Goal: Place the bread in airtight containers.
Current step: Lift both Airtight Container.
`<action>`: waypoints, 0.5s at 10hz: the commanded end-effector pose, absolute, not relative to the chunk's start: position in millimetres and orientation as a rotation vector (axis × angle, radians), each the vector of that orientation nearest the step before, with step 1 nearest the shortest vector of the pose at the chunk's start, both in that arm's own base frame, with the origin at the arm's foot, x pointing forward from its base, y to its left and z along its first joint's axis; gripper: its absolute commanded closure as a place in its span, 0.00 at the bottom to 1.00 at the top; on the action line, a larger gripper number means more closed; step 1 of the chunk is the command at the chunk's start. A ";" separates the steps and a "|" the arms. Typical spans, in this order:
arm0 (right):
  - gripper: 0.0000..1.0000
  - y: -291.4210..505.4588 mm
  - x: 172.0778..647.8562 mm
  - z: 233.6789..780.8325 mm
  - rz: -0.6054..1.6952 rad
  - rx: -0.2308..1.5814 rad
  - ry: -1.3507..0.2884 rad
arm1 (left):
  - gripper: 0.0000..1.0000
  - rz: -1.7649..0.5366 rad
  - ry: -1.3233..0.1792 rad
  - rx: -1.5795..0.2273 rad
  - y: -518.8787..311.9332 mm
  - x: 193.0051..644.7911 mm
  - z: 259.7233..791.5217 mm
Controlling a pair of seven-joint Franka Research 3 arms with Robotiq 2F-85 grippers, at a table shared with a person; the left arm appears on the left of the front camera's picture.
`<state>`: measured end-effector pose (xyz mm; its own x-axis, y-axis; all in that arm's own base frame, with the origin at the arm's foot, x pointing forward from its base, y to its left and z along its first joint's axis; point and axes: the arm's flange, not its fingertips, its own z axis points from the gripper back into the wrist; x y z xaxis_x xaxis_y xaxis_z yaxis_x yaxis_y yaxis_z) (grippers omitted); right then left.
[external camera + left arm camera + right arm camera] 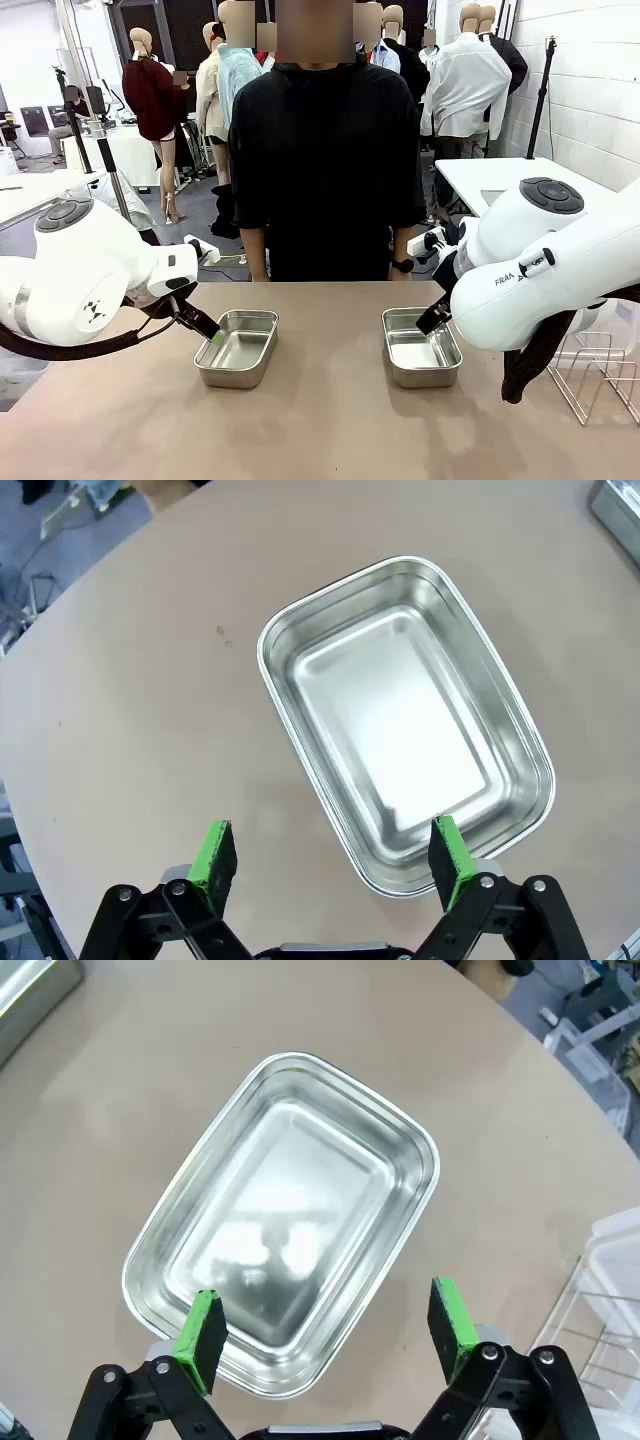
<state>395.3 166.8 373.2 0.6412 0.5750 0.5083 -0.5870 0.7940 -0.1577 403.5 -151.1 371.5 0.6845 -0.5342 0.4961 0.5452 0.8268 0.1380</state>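
The bench [320,430] is a tan top with a rounded far edge. The left arm [75,280] and the right arm [560,265], both white, enter from their own sides and bend down toward it. A person [325,170] in a black shirt stands at the far edge, across from the arms. A wire rack [590,1335] sits off to the outer side of the right gripper [328,1320].

The left pan [400,720] is shiny steel with rounded corners and bare inside. It lies flat on the bench, just below and ahead of the left gripper [332,845]. The right pan [285,1210], of the same kind and also bare inside, lies just below and ahead of the right gripper. The two pans are well apart.

The left gripper's jaws are spread wide and hold nothing. One green pad [448,848] overlaps the left pan's near rim and the other hangs over bare bench; whether there is contact cannot be told. The right gripper's jaws are likewise spread wide and hold nothing, with one pad over the right pan's near rim and the other over bare bench beside it.
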 end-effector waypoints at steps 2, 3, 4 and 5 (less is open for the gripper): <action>0.00 166.8 395.3 373.2 0.662 0.023 -0.571 | 0.00 -0.605 -0.549 -0.021 -151.1 403.4 371.5; 0.00 166.8 395.3 373.2 0.662 0.023 -0.571 | 0.00 -0.605 -0.549 -0.021 -151.1 403.4 371.5; 0.00 166.8 395.3 373.2 0.662 0.023 -0.571 | 0.00 -0.605 -0.549 -0.021 -151.1 403.4 371.5; 0.00 166.8 395.3 373.2 0.662 0.023 -0.571 | 0.00 -0.605 -0.549 -0.021 -151.1 403.4 371.5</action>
